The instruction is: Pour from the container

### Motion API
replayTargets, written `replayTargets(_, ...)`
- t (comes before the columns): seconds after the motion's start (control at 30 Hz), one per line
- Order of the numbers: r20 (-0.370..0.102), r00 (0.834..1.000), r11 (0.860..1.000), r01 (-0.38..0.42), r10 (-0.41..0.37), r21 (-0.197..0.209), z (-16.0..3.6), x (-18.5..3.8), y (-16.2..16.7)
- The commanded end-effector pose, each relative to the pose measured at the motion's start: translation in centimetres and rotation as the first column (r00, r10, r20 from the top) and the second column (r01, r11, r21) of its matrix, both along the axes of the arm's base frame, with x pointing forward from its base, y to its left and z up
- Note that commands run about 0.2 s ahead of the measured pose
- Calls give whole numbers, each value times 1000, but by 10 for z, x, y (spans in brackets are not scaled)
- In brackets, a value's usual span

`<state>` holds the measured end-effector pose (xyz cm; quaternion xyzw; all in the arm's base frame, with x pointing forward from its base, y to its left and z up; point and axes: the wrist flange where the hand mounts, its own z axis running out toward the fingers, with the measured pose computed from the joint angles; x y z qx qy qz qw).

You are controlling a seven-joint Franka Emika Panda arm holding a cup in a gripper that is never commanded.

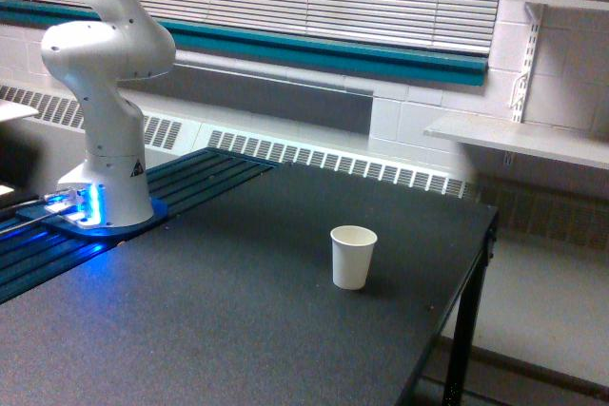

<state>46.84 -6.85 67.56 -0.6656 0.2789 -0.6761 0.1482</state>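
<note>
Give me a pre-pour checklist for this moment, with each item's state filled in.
1. White paper cup upright on the black table: ok.
2. Cup mouth open and unobstructed: ok.
3. Space around the cup free of other things: ok.
4. Gripper and the container it should hold in view: not ok, the arm leaves the top of the frame.
5. Container lined up above the cup: cannot tell.
6. Cup contents: cannot tell from this angle.
</note>
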Motion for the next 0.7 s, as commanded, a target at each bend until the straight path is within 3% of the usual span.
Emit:
replayTargets(0.03,-22,1000,996,-1,-1,-86,-14,-15,7)
replayTargets(0.3,-88,996,992,-8,-4,-128,-32,-27,10)
replayTargets(0.53,-148,989,991,3,-23,-137,-57,-38,7)
replayTargets(0.7,-163,986,990,18,-41,-141,-77,-49,6)
